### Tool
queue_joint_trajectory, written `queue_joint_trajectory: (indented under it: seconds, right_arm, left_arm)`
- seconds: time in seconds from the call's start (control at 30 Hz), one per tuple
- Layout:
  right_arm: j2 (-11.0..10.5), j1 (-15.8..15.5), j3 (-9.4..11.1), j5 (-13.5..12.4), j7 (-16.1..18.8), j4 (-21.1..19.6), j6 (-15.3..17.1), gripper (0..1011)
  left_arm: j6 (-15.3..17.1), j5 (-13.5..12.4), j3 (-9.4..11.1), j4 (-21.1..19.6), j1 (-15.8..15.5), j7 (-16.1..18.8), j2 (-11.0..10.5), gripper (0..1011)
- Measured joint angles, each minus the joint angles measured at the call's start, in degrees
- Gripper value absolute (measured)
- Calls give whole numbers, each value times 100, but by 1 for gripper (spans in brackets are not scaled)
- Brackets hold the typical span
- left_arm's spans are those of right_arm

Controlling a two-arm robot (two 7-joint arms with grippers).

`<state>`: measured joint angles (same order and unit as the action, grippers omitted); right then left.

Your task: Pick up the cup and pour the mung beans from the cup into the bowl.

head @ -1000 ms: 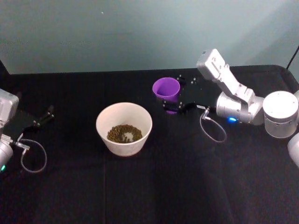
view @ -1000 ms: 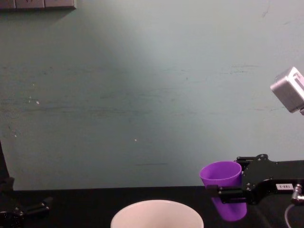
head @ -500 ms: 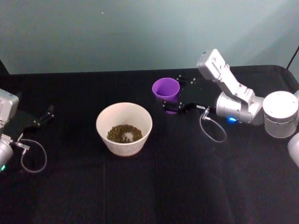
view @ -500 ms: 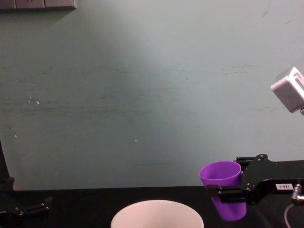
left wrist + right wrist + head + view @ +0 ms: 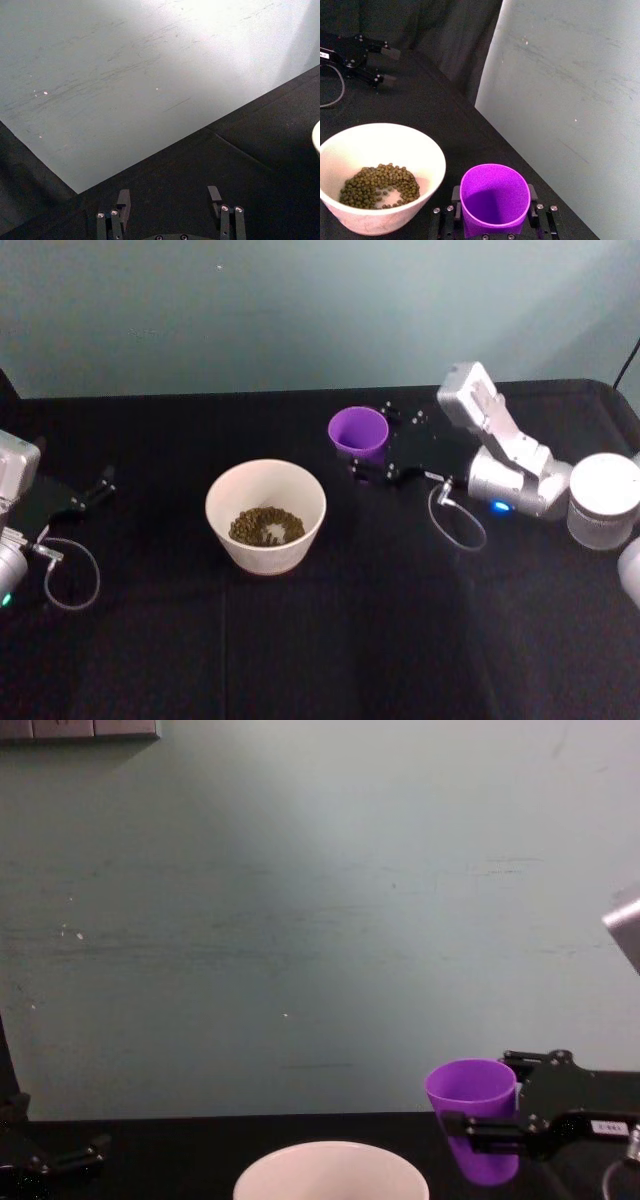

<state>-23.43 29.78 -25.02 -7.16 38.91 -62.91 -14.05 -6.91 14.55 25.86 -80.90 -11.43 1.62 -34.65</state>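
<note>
Pour looks done imo: beans point(image 5: 379, 184) sit in the bowl point(image 5: 265, 511), and the cup point(image 5: 358, 432) reads empty in the right wrist view, inside all purple, no beans seen. What's left, if anything: put cup down + let go, back off.

Cup: upright, toward the worktop point(image 5: 330, 640)'s far edge, a bit right of centre. Bowl is near the worktop's middle, closer to the front edge than the cup. Cup and bowl apart, not touching. Can't tell if the cup base is on the worktop or just above it.

R gripper point(image 5: 495, 205): pinching the cup, one finger each side of the cup, low on the body in chest view. R arm comes in from the worktop's right edge, forearm roughly level, wrist link angled up and back.

L gripper point(image 5: 168, 200): spread, nothing between the fingers, parked by the left edge of the worktop, well apart from the bowl. Idle.

Risk: cup is light plastic, could tip on release if not seated flat.
</note>
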Motion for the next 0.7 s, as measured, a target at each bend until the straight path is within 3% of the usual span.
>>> queue_joint_trajectory:
  seconds: [0.1, 0.27, 0.47, 0.7]
  right_arm:
    - [7, 6, 12, -142, 92, 197, -283, 738]
    - [-10, 20, 55, -604, 524, 613, -821, 738]
    - [-12, 27, 56, -885, 710, 749, -768, 739]
    - [54, 44, -78, -983, 631, 809, -276, 739]
  left_arm:
    - [0, 0, 0, 0, 0, 0, 0, 1000]
    - [0, 0, 0, 0, 0, 0, 0, 1000]
    - [0, 0, 0, 0, 0, 0, 0, 1000]
    - [0, 0, 0, 0, 0, 0, 0, 1000]
